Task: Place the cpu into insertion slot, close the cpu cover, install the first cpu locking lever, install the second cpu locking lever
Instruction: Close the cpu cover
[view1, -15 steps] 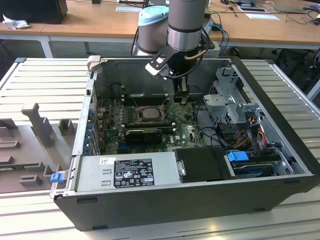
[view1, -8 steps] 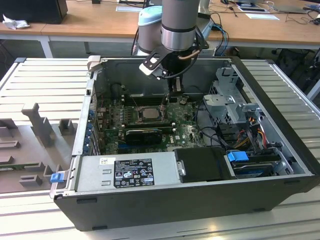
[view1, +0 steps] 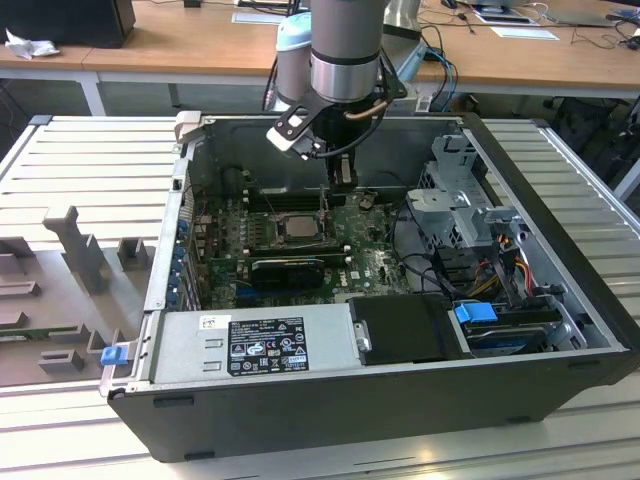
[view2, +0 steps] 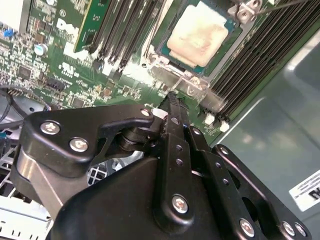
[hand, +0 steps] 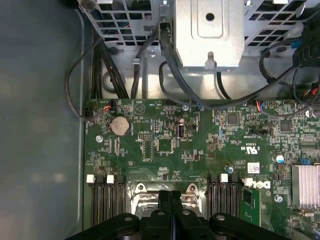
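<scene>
Arm upright, black gripper (view1: 343, 178) pointing down, jaws pressed together, tip just beside silvery metal-rimmed insertion slot (view2: 170, 67) holding pale silvery-beige square cpu (view2: 197, 35).

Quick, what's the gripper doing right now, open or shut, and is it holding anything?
Gripper: fingers shut together, nothing seen between them, tips close beside the cpu.

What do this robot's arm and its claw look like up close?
The arm is a silver-grey round tube with a pale blue joint cap and dark cables at the wrist. The gripper is matte black: hinged links dotted with silver screws, ending in two narrow fingers.
</scene>
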